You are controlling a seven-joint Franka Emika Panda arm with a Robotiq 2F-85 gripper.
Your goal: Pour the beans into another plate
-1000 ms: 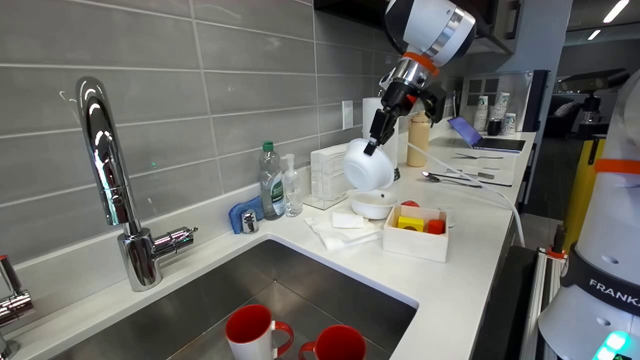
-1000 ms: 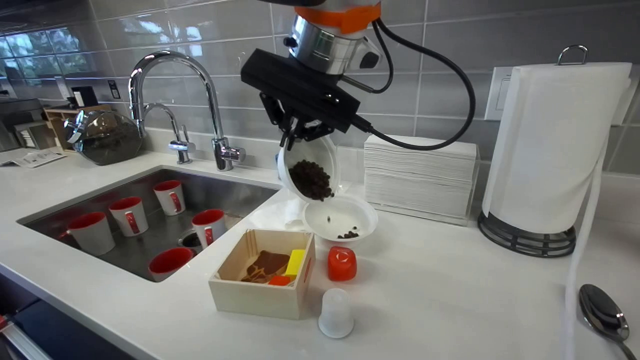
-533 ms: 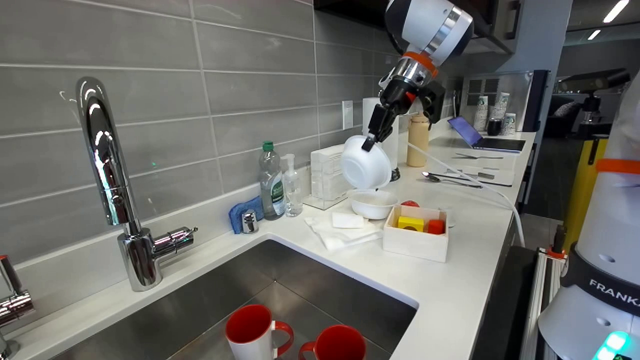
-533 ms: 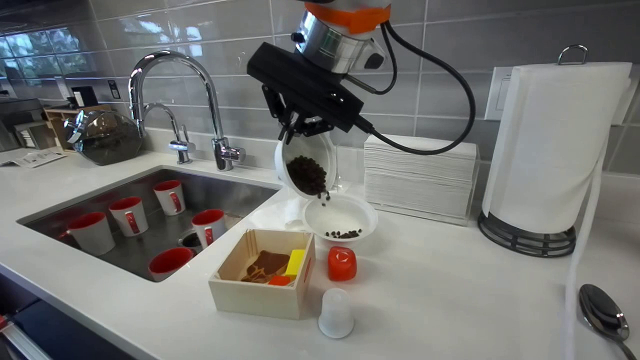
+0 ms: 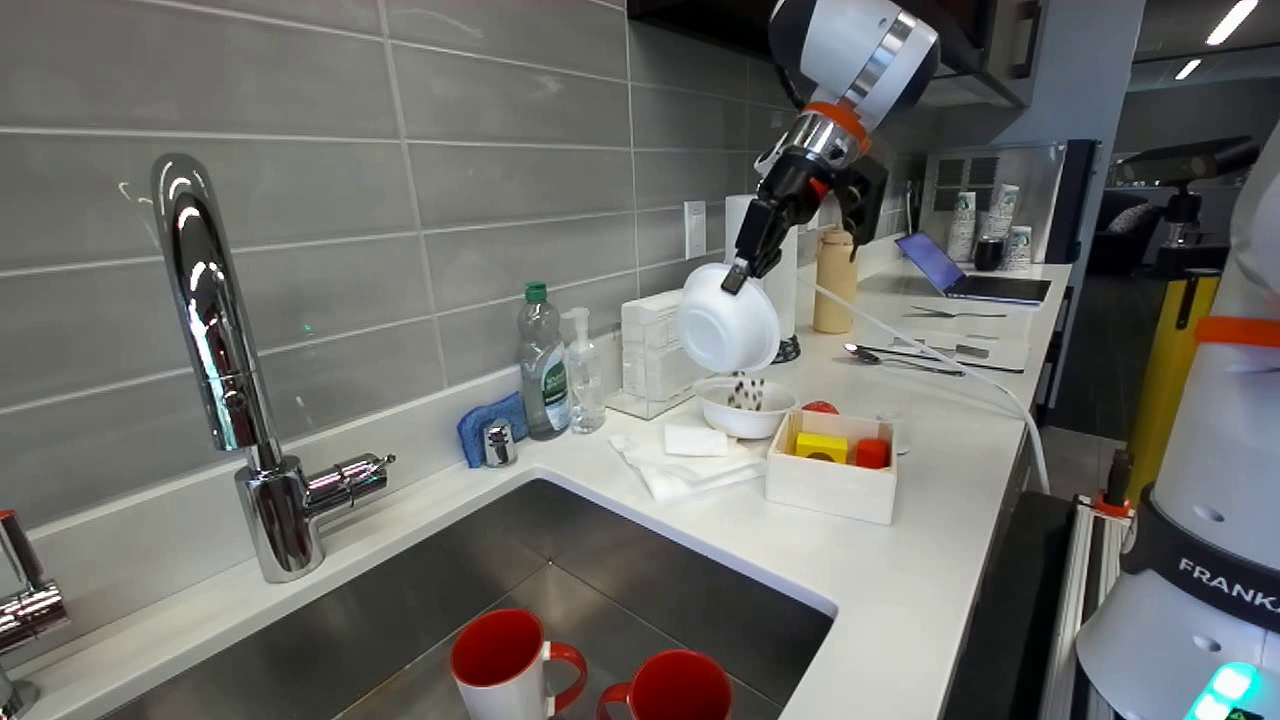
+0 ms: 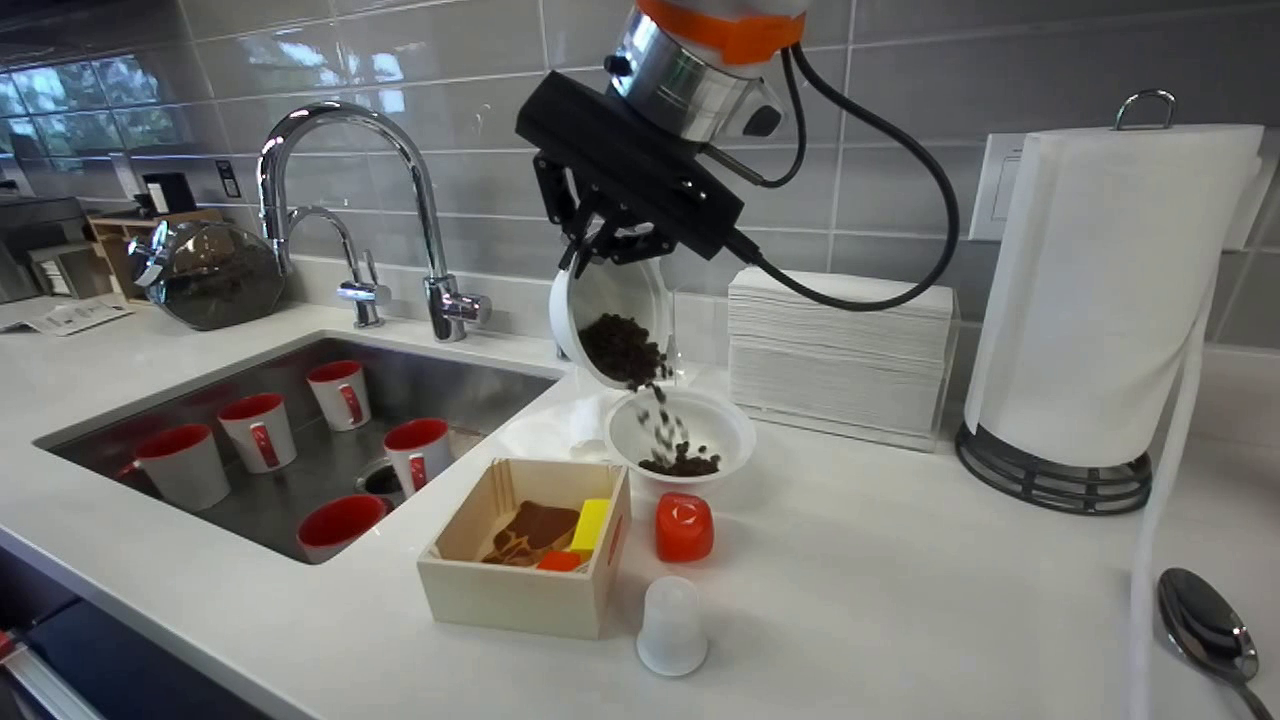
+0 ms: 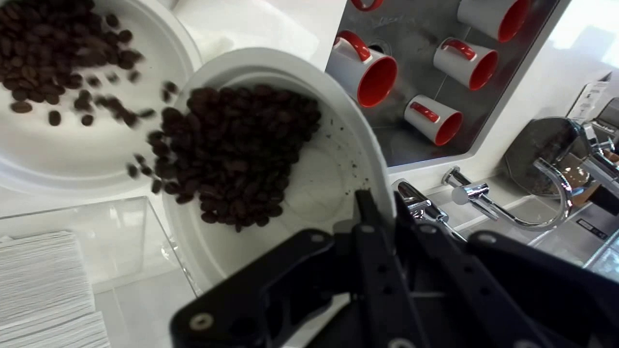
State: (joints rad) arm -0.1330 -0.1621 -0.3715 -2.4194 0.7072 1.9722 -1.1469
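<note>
White counter [image 6: 900,620] with grey tile [image 5: 520,180] behind, and the arm [image 5: 850,55] slants down kinda steep, gripper [image 7: 382,207] clamped on the rim of a tipped bowl [image 5: 728,330], dark beans [image 7: 237,150] tumbling into the plate [image 6: 715,430] sitting below the gripper.

An exterior view looks along the countertop's front edge [image 5: 968,590]; an exterior view, nearer, faces its back edge [image 6: 1230,440]; the close, downward wrist view shares the sink [image 7: 413,58].
</note>
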